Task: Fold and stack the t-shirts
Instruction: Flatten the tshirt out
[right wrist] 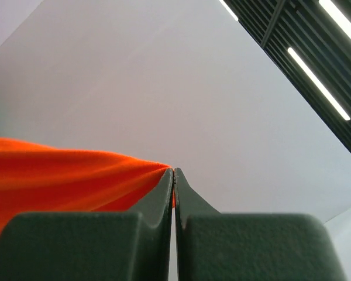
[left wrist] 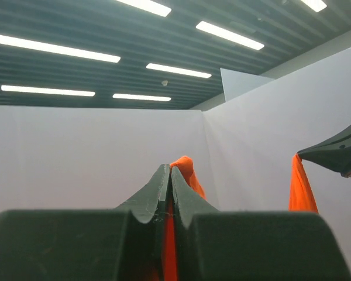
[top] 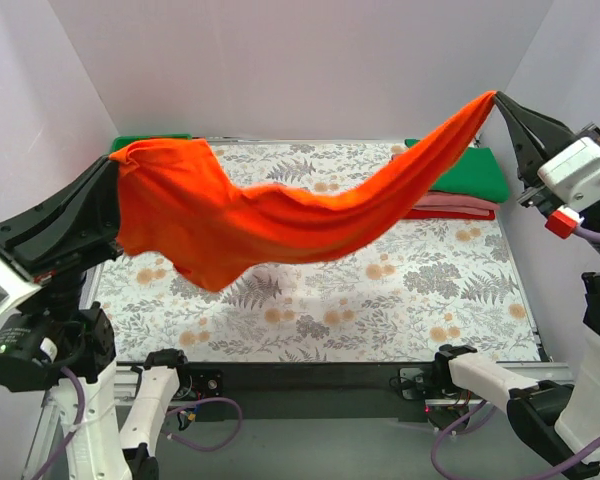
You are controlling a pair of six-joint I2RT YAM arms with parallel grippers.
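The bright orange t-shirt (top: 280,215) hangs stretched in the air above the table, sagging in the middle. My left gripper (top: 115,165) is shut on its left end, raised at the far left; the cloth (left wrist: 186,170) shows between and beyond its closed jaws. My right gripper (top: 496,97) is shut on the shirt's right end, held high at the far right; the cloth (right wrist: 70,178) runs off to the left of its closed jaws. A stack of folded shirts, green (top: 475,172) on top, dusty pink (top: 458,202) and red (top: 450,214) below, lies at the back right.
The table has a floral cloth (top: 380,300) and white walls on three sides. A green object (top: 145,141) shows at the back left corner behind the orange shirt. The right gripper (left wrist: 333,153) with hanging cloth shows in the left wrist view.
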